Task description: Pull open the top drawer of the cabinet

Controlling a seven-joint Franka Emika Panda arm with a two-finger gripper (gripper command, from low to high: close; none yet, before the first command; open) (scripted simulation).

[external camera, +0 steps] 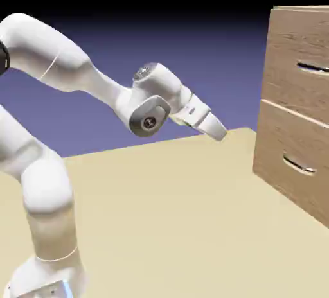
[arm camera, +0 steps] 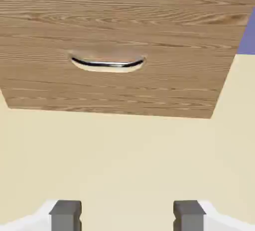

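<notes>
The parted-tipped white two-finger gripper (external camera: 218, 133) is angled downward toward the tall, boxy, wood-grain cabinet (external camera: 292, 117), separated from its drawer fronts by open room.

The cabinet (external camera: 268, 97) is light brown with streaky wood grain, a pale line running between its drawer fronts. The top drawer (external camera: 295, 59) and the lower drawer (external camera: 289, 149) to the right carry silver handles. The arm (external camera: 48, 184) to the left is white; the tabletop (external camera: 160, 207) is plain pale yellow.
</notes>
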